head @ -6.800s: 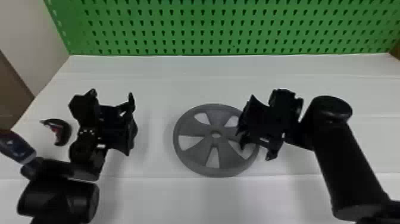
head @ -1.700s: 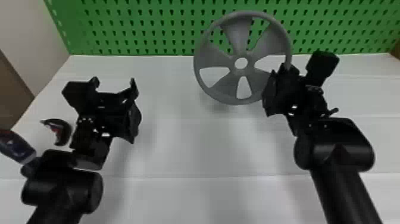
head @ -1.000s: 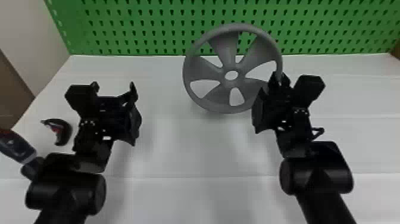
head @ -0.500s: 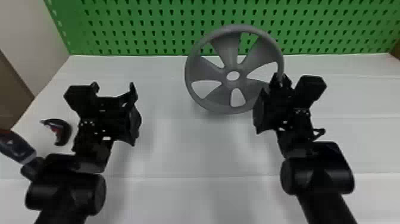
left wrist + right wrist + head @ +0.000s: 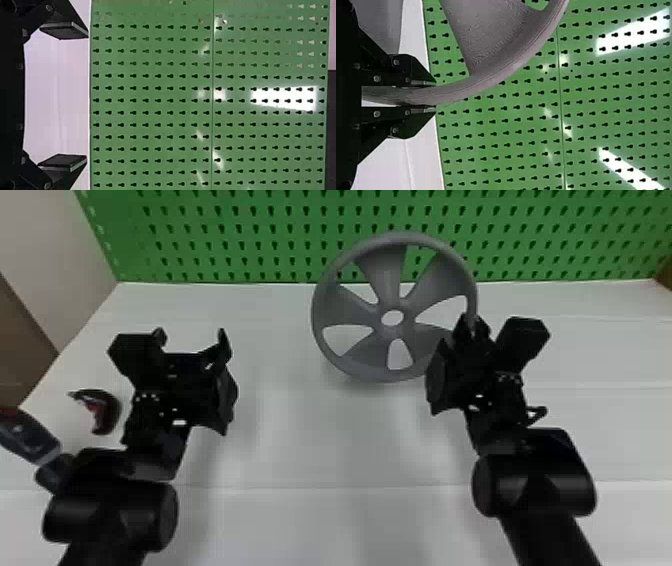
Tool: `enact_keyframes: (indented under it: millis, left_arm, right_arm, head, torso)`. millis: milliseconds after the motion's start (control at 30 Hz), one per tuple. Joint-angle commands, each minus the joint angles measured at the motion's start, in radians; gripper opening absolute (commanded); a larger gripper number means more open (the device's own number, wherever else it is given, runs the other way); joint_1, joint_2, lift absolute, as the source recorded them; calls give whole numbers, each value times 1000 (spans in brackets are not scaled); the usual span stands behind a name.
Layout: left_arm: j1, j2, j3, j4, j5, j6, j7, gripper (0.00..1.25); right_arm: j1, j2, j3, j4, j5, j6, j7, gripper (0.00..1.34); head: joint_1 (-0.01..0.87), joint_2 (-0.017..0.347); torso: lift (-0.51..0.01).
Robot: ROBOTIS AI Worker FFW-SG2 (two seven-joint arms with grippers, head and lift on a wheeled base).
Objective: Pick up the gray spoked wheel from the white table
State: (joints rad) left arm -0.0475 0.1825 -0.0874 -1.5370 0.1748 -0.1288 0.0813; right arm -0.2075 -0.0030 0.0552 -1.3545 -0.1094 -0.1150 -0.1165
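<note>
The gray spoked wheel [image 5: 385, 280] is matte, with five broad, flaring spokes around an open hub. The jaws of the right gripper [image 5: 472, 326] clench its rim; the rest extends leftward from them, tilted, seemingly clear of the white table [image 5: 310, 440]. Well left of it, the left gripper [image 5: 191, 339] has its jaws spread wide.

Gray spoked wheel [image 5: 388, 296] is looking like matt plastic, fine lines running over its surface, while green pegboard [image 5: 176, 94] is throwing back glossy glare and white table [image 5: 320, 440] is showing smooth, softly sheened.
</note>
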Motion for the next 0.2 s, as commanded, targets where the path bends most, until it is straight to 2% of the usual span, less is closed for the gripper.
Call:
enact_keyframes:
  millis: [0, 167]
  left_arm:
    - [0, 0, 0, 0, 0, 0, 0, 1071]
    - [-2, 0, 0, 0, 0, 0, 0, 1071]
  right_arm:
    - [-1, 0, 0, 0, -1, 0, 0, 330]
    - [-1, 0, 0, 0, -4, 2, 0, 330]
  head:
    - [806, 44]
    - [806, 44]
  torso:
    - [-98]
    - [-98]
